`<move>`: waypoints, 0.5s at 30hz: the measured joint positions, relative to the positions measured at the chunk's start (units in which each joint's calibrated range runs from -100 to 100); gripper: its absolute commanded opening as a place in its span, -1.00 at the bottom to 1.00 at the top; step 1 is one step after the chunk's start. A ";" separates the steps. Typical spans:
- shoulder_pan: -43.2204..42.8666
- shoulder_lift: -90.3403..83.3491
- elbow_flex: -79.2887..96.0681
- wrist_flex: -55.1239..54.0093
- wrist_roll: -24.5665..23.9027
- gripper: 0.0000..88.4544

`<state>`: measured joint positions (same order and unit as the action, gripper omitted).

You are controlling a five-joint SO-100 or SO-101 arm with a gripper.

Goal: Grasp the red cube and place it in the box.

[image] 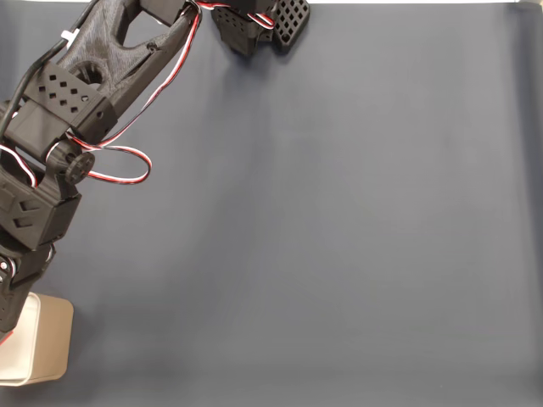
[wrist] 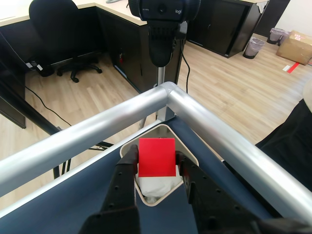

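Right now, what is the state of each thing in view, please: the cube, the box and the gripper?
red cube: clamped between the two fingers, held above the box opening, not yet released.
box: upright at the table corner, open top; in the fixed view partly hidden under the arm.
gripper: shut on the red cube, poised over the box.

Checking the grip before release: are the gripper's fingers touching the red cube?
Touching. The wrist view shows the red cube pinched between both black fingers, over the box.
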<state>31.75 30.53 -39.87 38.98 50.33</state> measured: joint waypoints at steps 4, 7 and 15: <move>0.22 0.09 -0.54 0.00 0.00 -1.00; 0.45 0.09 -0.54 0.00 -0.10 -1.00; 0.45 0.61 -0.54 0.00 -0.15 -1.00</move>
<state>32.20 31.13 -40.42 38.98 50.18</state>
